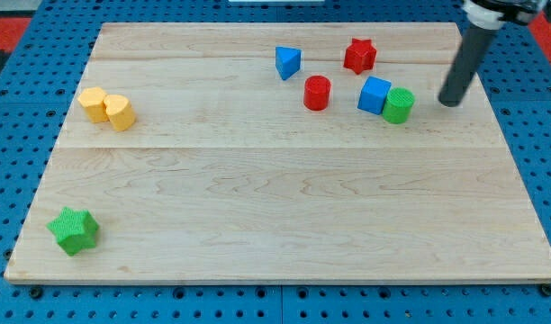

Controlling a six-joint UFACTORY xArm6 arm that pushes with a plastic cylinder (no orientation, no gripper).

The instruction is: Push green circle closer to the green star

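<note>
The green circle [399, 105] stands at the view's upper right, touching the right side of the blue cube [374, 94]. The green star [74, 230] lies far off at the view's lower left corner of the board. My tip [449, 102] is on the board to the right of the green circle, a short gap away from it. The dark rod rises from the tip toward the view's top right.
A red circle [317, 93], a blue triangle [288, 62] and a red star [359, 56] lie left of and above the blue cube. A yellow hexagon [94, 103] and a yellow heart [120, 112] touch each other at the view's left. The wooden board [275, 216] ends near the green star.
</note>
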